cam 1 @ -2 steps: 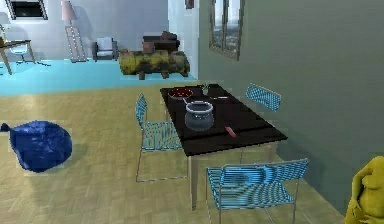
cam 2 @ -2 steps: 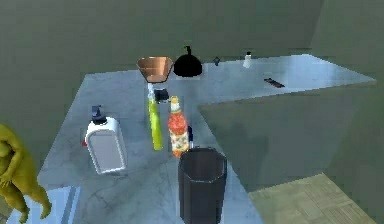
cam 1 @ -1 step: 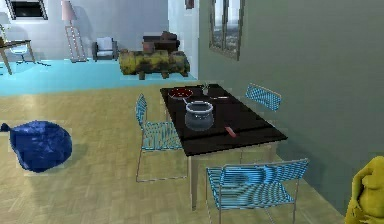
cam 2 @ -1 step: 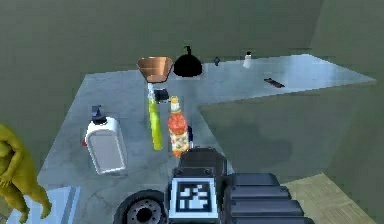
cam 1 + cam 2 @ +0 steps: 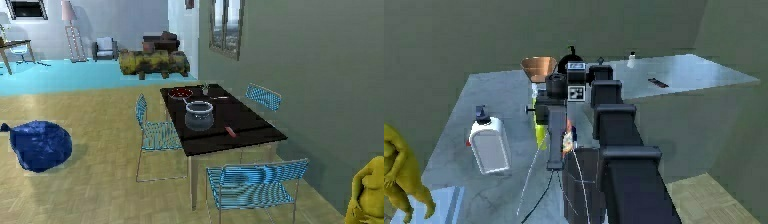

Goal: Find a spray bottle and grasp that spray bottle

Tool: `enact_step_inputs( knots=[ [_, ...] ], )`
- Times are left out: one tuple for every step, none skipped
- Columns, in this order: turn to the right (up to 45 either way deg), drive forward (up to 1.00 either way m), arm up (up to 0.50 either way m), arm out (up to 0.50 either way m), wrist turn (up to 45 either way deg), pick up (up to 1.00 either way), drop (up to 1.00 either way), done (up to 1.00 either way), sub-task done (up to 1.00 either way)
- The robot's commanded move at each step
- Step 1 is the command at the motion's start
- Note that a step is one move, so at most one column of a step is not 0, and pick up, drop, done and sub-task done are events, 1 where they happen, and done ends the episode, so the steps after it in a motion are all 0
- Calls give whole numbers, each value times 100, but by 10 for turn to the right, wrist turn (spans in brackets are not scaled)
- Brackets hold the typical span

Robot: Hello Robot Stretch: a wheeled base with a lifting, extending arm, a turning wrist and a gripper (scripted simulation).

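Readable text: we find none.
Arm markers: the white squares on the arm show us black marks, not letters.

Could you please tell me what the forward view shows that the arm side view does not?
Forward view: a dark dining table with a pot, blue striped chairs and a blue beanbag. Arm side view: the arm, the gripper and a white spray bottle on a grey counter. Both: the yellow figure at adjoining edges.

Dark arm extended out from bottom edge, jaws at far end, hold unclear
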Motion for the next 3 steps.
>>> enact_step_inputs(
  knots=[
    [0, 0, 0, 0, 450, 0, 0, 0, 0],
    [0, 0, 0, 0, 450, 0, 0, 0, 0],
    [0, 0, 0, 0, 450, 0, 0, 0, 0]
  ],
)
